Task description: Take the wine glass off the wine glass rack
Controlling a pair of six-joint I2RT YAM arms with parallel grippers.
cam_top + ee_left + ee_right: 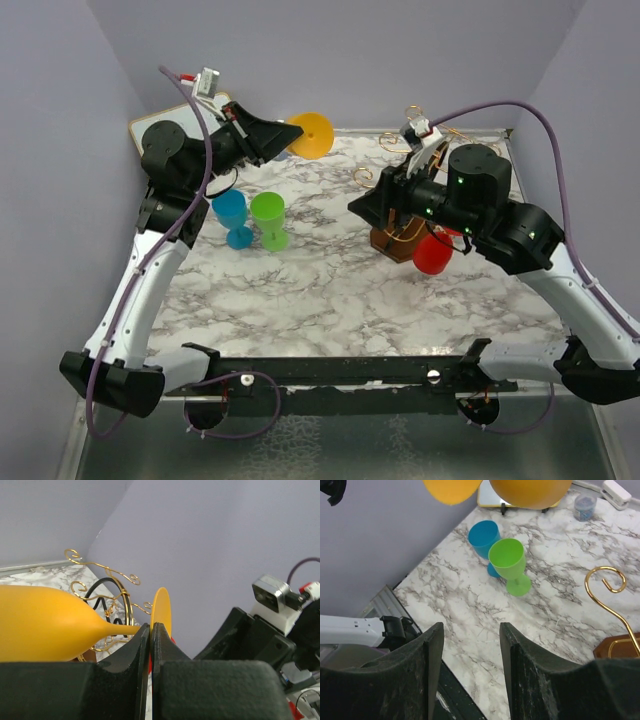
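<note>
My left gripper [288,136] is shut on the stem of a yellow wine glass [312,135] and holds it on its side in the air at the back of the table, away from the rack. In the left wrist view the gripper [151,628] pinches the stem between the bowl [40,625] and the foot. The gold wire wine glass rack [398,232] with a brown base stands to the right of centre. A red glass [432,254] is at the rack, partly hidden by my right arm. My right gripper [366,208] is open and empty beside the rack [606,582].
A blue glass [232,215] and a green glass [268,220] stand upright on the marble top at the left. They also show in the right wrist view as blue [485,537] and green [509,561]. A flat board [150,126] leans at the back left corner.
</note>
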